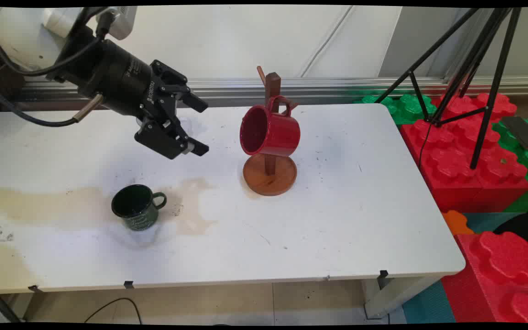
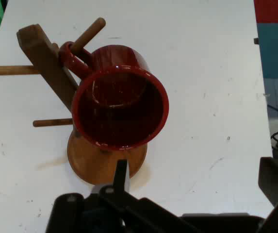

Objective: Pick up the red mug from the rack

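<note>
My black gripper (image 1: pixel 203 127) hangs open above the table, left of the mug stand, with nothing between its fingers. A red mug (image 1: pixel 269 131) hangs by its handle on a peg of the wooden mug stand (image 1: pixel 269 174), its mouth turned toward the gripper. In the hand view the red mug (image 2: pixel 120 107) faces me mouth-on, hooked on a peg of the stand (image 2: pixel 46 63), and the gripper (image 2: pixel 197 177) sits just short of it. A dark green mug (image 1: pixel 136 207) stands upright on the table below and left of the gripper.
The white table (image 1: pixel 337 220) carries brownish stains near the green mug. Red and green foam blocks (image 1: pixel 470 151) and a black tripod (image 1: pixel 470 68) stand to the right of the table. A wall rail runs behind the table.
</note>
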Controlling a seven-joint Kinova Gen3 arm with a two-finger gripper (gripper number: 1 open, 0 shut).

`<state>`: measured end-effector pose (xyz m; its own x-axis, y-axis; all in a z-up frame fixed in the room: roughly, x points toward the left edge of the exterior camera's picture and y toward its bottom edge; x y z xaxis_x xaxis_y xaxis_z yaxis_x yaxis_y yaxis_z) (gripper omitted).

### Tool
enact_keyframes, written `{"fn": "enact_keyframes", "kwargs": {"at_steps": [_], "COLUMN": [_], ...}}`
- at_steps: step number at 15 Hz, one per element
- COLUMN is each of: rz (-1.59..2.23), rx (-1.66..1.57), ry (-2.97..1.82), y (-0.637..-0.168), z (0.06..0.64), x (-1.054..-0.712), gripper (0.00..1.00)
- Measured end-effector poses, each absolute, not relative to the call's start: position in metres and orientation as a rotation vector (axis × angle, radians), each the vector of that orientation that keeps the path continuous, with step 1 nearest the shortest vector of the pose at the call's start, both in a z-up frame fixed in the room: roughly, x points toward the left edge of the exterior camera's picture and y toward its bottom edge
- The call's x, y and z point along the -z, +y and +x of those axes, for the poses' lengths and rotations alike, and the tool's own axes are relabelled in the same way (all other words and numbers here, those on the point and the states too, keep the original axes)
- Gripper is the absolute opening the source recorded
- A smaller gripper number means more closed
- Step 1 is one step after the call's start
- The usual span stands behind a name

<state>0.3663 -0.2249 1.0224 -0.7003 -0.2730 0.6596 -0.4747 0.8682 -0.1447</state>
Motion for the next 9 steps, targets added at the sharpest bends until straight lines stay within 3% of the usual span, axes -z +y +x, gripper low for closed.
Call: {"fn": "enact_keyframes", "kwargs": {"at_steps": [9], "rz": [0.665], "rx": [-0.403], "ry": [-2.334], "y": [-0.243], "z": [0.324], "x": [-1.002], "gripper": [1.00]}}
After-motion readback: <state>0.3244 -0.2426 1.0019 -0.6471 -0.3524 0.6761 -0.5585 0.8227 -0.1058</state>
